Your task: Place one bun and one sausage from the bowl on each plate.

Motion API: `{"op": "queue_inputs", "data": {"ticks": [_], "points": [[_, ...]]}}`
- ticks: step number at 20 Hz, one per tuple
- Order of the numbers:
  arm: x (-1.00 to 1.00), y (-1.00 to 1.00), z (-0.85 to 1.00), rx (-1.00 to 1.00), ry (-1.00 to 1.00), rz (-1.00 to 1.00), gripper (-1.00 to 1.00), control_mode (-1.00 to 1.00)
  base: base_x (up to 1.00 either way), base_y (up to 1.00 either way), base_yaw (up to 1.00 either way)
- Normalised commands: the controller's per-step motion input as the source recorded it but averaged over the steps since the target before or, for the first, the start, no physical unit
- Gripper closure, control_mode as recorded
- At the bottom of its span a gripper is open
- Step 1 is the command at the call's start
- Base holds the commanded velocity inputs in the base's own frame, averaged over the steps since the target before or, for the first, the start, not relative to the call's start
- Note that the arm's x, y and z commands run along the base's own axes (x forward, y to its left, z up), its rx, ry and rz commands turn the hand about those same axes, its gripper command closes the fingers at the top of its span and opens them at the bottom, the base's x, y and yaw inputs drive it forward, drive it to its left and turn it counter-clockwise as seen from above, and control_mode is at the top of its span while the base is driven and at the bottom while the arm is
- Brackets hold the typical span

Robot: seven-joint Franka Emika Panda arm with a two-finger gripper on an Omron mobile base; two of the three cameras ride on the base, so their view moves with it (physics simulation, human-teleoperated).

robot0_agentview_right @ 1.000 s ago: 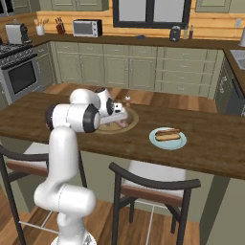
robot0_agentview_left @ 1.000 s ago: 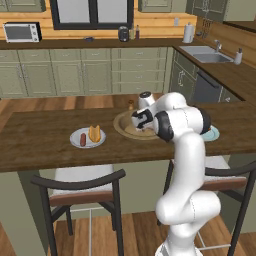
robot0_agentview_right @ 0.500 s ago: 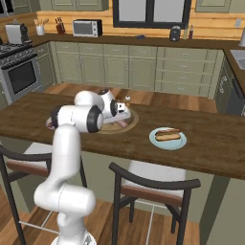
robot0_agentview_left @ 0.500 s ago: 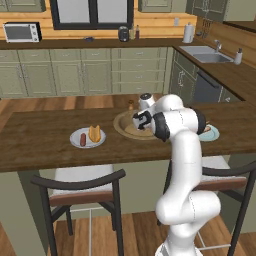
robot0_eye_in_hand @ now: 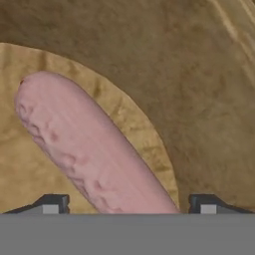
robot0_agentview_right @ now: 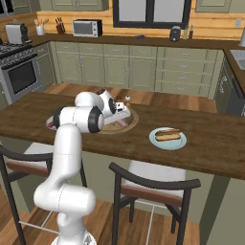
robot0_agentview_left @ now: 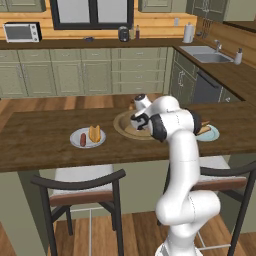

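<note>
A dark wood island counter [robot0_agentview_left: 45, 145] crosses the kitchen, two dark-framed stools [robot0_agentview_left: 82, 192] tucked under its near side. Beyond, sage-green cabinets [robot0_agentview_left: 90, 75] line the far timber wall beneath a dark-framed window [robot0_agentview_left: 92, 12]; a microwave [robot0_agentview_left: 22, 31] sits far left, a sink [robot0_agentview_left: 210, 55] far right.

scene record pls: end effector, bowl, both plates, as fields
end effector: open, low inside the bowl, one finger on each side of a pink sausage, not yet closed on it
bowl: tan wood, mid-counter, sausage lies on its floor
grey-white plate: to the bowl's left in the left base view, holds a bun and a dark red sausage
blue plate: to the bowl's right, holds a bun with a sausage on it
counter: dark wood
</note>
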Motion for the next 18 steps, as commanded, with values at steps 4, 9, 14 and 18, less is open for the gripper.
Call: {"op": "queue_inputs", "data": {"ticks": [4,9,14,18], "points": [[-0.03,-0.02,-0.73,-0.06,0.0,0.01,1.0,-1.0,0.0,0.0,0.0],[-0.1,-0.05,-0.49,0.0,0.0,0.02,1.0,-1.0,0.0,0.0,0.0],[-0.46,0.0,-0.12,0.0,0.0,0.0,1.0,-1.0,0.0,0.0,0.0],[-0.84,-0.1,0.77,0.13,-0.15,-0.02,1.0,-1.0,0.0,0.0,0.0]]}}
